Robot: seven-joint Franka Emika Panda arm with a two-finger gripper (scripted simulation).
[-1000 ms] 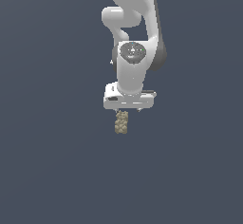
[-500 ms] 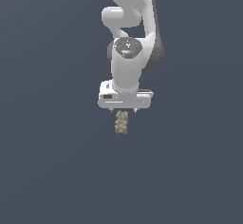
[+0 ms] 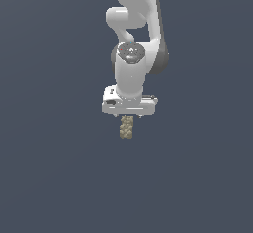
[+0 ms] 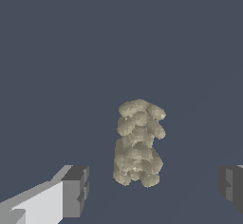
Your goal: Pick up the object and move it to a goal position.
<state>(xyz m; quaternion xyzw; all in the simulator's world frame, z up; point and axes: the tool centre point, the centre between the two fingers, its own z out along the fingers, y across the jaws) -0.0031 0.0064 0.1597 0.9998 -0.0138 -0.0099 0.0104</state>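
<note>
Approach step of the pick: the white two-fingered gripper of the single white arm hangs directly above the one small tan-beige knobbly elongated lump, which lies alone on the plain dark grey-blue floor just below the hand in the exterior view. In the wrist view the dark grey finger pads stand wide apart, one on each side of the lump, touching nothing and holding nothing. The next move probably calls for a straight descent until the pads flank the lump, then closing on its narrow width; no goal marker shows.
</note>
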